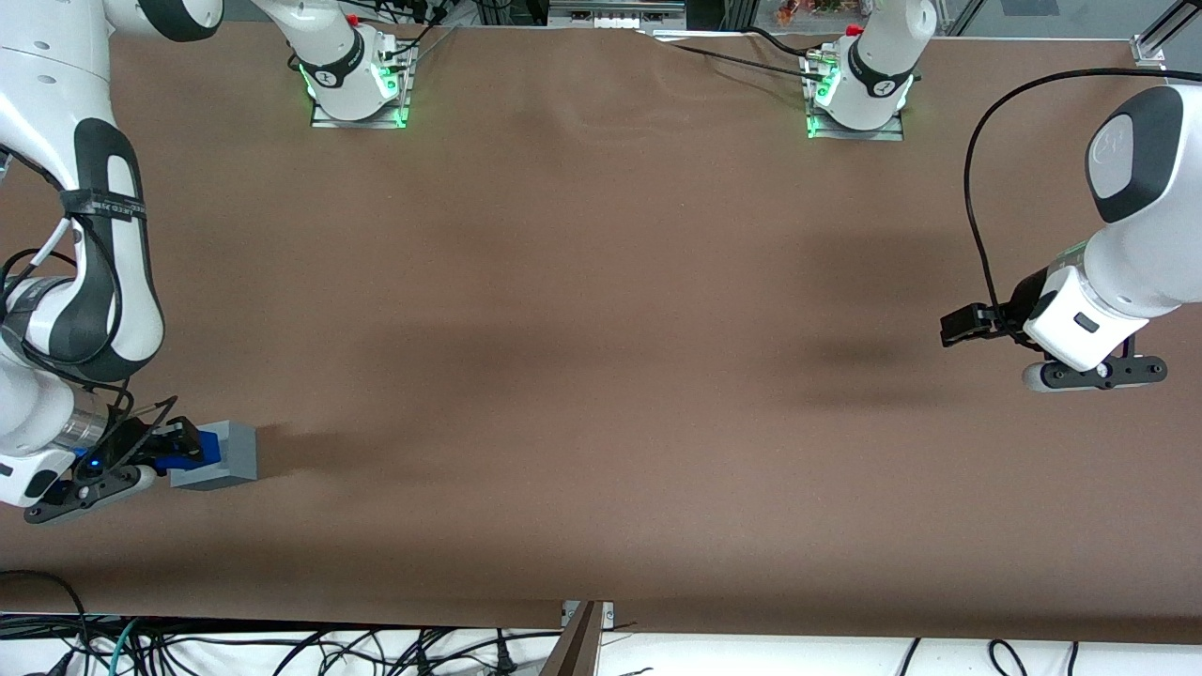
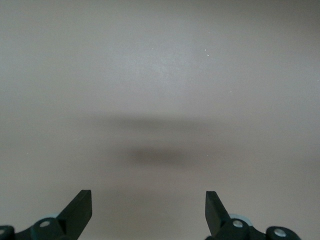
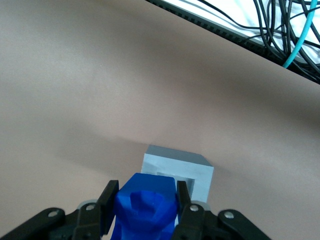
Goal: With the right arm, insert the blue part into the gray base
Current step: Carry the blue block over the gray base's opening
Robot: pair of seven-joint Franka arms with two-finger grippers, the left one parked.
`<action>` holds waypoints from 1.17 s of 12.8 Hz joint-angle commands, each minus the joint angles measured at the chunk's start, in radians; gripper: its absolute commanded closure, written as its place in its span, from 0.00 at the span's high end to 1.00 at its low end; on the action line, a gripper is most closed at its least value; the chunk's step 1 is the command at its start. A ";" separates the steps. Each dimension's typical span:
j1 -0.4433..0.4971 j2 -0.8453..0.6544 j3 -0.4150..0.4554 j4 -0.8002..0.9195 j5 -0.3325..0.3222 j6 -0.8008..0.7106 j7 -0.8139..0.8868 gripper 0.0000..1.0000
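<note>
Two black fingers point(image 3: 108, 200) of the tool point(image 1: 178, 443) press against the sides of the blue part point(image 3: 146, 207), pinching it between them; the right wrist view shows one finger flat on each flank of the lumpy block, with the block filling the gap. In the front view the tool sits low at the working arm's end of the tabletop point(image 1: 601, 376), its tip reaching over the near edge of the gray base point(image 1: 225, 457), and the blue part point(image 1: 192, 451) shows as a bright patch right at the top of the cube.

From the wrist camera the gray base point(image 3: 178, 170) stands ahead and to the right of the held block. Its light top face carries a square recess, and the blue part overlaps the rim of that opening; whether the block's bottom has entered the recess or only hovers at the rim I cannot tell. The cube sits flat on the tabletop and casts a soft shadow toward the parked arm's end.

Above the tool, the right arm point(image 1: 94, 282) rises white with black joint sections, a black lettered band around it and loops of black cable hanging beside the wrist. Nearer to the front camera than the tabletop's edge, a tangle of black cables point(image 3: 280, 25) with one teal cable point(image 3: 299, 40) lies on a white surface.
</note>
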 commanded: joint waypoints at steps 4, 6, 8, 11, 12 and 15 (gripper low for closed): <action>-0.044 0.017 0.013 0.004 0.017 0.012 -0.012 0.22; -0.047 0.028 0.010 0.004 0.032 0.012 -0.003 0.22; -0.050 0.039 0.010 0.004 0.046 0.015 -0.001 0.22; -0.051 0.054 0.010 0.001 0.051 0.057 0.009 0.22; -0.054 0.055 0.010 0.000 0.051 0.063 0.008 0.22; -0.059 0.060 0.010 0.000 0.052 0.074 0.006 0.22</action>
